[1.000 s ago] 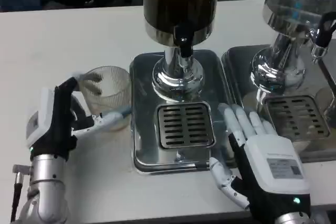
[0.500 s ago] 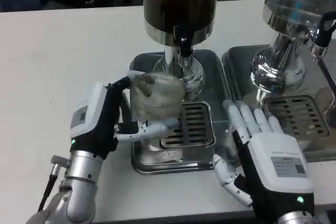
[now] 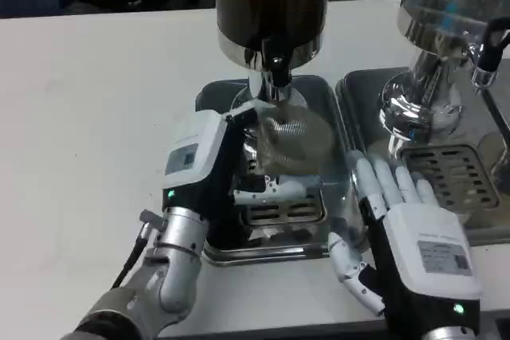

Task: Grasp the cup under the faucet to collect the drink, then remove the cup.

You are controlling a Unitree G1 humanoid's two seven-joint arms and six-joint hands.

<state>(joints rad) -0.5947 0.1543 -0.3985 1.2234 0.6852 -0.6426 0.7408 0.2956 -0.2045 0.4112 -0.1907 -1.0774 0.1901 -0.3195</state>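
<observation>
My left hand (image 3: 209,166) grips a clear ribbed cup (image 3: 293,142) and holds it over the drip grate (image 3: 283,206), right below the black faucet (image 3: 276,68) of the dark drink dispenser (image 3: 273,7). The cup looks blurred and a little tilted. My right hand (image 3: 410,238) rests with fingers spread at the tray's right edge, holding nothing. The cup's left side shows between the left hand's fingers and thumb.
The dispenser stands on a steel drip tray (image 3: 212,98). A second chrome dispenser (image 3: 434,45) on its own tray with a grate (image 3: 456,177) stands at the right. White table (image 3: 96,117) lies open to the left.
My left hand has carried the cup from the table at the left, rightward over the tray, to beneath the faucet. The right hand has barely shifted.
</observation>
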